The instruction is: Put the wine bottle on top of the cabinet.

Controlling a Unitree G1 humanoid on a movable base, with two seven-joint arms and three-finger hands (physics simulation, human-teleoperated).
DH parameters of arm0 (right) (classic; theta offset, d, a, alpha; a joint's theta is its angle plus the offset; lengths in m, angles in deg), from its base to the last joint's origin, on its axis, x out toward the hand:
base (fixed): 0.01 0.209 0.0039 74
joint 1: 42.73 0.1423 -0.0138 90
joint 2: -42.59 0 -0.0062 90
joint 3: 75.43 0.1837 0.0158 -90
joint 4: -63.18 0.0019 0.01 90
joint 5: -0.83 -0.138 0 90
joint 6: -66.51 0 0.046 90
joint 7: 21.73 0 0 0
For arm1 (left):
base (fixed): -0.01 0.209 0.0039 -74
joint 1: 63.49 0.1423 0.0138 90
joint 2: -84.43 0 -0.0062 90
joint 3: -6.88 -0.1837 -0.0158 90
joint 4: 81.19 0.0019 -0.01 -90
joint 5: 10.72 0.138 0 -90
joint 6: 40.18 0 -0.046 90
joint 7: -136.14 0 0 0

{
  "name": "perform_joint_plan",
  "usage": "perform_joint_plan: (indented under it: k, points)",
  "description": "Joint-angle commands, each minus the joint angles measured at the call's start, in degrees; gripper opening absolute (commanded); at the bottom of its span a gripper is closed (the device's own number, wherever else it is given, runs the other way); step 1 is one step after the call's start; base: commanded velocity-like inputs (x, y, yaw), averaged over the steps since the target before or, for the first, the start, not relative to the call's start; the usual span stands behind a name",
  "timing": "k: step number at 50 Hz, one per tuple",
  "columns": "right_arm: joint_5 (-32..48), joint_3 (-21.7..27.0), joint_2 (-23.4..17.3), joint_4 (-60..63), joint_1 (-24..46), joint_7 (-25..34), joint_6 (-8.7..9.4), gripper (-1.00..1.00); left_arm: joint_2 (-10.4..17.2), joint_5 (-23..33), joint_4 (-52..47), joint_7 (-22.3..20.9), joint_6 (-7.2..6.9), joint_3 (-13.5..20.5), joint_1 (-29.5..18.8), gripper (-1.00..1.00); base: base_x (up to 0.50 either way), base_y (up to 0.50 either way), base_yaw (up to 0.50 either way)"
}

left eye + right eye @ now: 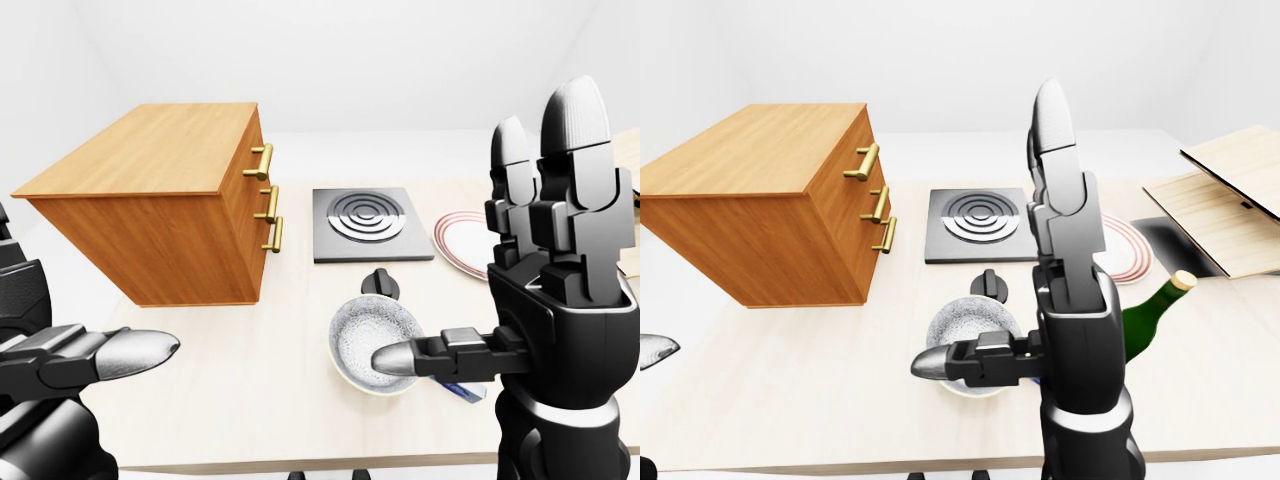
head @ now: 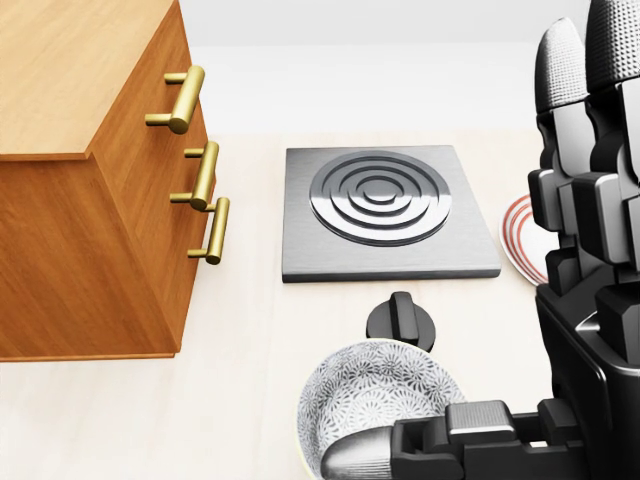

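The green wine bottle (image 1: 1152,322) with a pale cork shows only in the right-eye view, at the right, partly hidden behind my right hand. It stands upright on the table. My right hand (image 1: 1012,268) is open, with its fingers upright and its thumb pointing left over a speckled bowl. It does not close on the bottle. The wooden cabinet (image 1: 150,190) with brass handles stands at the left, and its top is bare. My left hand (image 1: 95,358) is low at the bottom left, fingers extended, holding nothing.
A speckled bowl (image 1: 372,338) sits below a black knob (image 1: 380,284) and a square stove plate (image 1: 372,222). A red-rimmed plate (image 1: 462,245) lies to the right. Wooden boards (image 1: 1230,195) and a dark tray (image 1: 1168,243) lie at the far right. The light table (image 1: 250,390) ends at the bottom edge.
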Motion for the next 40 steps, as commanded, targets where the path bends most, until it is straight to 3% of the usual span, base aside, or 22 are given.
perform_joint_plan:
  k: [1,20,27,40]
  points:
    - [-2.9,0.8,0.3,0.1,-0.4,-1.1,0.00,1.00,-0.3,0.1,-0.2,-0.3,0.00,-0.1,0.2,1.00,0.00,0.00,0.00]
    - [-4.4,0.1,-1.4,-1.5,-1.0,-1.8,0.00,0.99,-1.0,1.5,0.1,-1.4,0.00,-1.1,0.9,1.00,0.07,-0.01,0.00]
    - [-6.8,1.2,-0.4,-1.2,-2.0,-1.9,0.00,1.00,-1.3,2.2,0.6,-1.8,0.00,-1.3,1.0,1.00,0.00,0.00,0.00]
    - [-7.7,1.5,-0.8,-0.5,-2.1,-2.7,0.00,1.00,-1.8,2.7,0.0,-2.2,0.00,-1.7,1.4,1.00,-0.14,0.01,-0.50]
